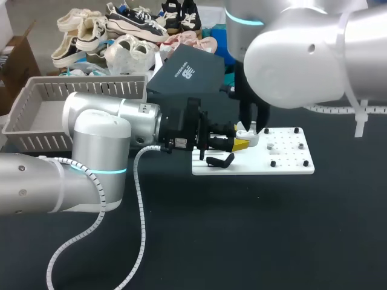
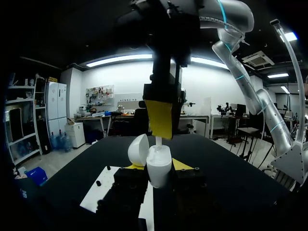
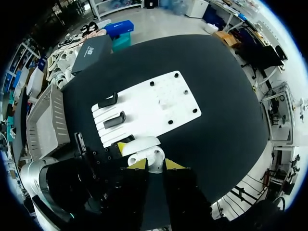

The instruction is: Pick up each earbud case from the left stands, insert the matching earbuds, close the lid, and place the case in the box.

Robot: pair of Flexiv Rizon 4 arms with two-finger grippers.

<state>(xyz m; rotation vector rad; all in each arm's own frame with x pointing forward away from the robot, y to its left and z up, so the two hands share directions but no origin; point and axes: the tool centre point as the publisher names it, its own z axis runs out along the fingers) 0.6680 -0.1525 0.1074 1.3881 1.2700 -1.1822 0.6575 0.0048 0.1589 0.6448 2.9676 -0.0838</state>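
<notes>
A black table [image 1: 242, 229] carries a white board [image 1: 284, 160] with black stands [image 3: 114, 120] at its left end and small black pegs [image 1: 273, 163] dotted over the rest. Above the stand end, the left pincer [image 1: 239, 145] grips the white earbud case [image 2: 159, 166] from both sides, upright, with its lid [image 2: 138, 149] swung open. The right pincer [image 3: 155, 164] hangs straight over the case, its yellow tips close together on a slim white earbud [image 2: 158, 140] whose stem points down into the open case. Left of the board stands a grey slatted basket [image 1: 36, 142], and behind the board lies a dark box [image 1: 187, 72].
</notes>
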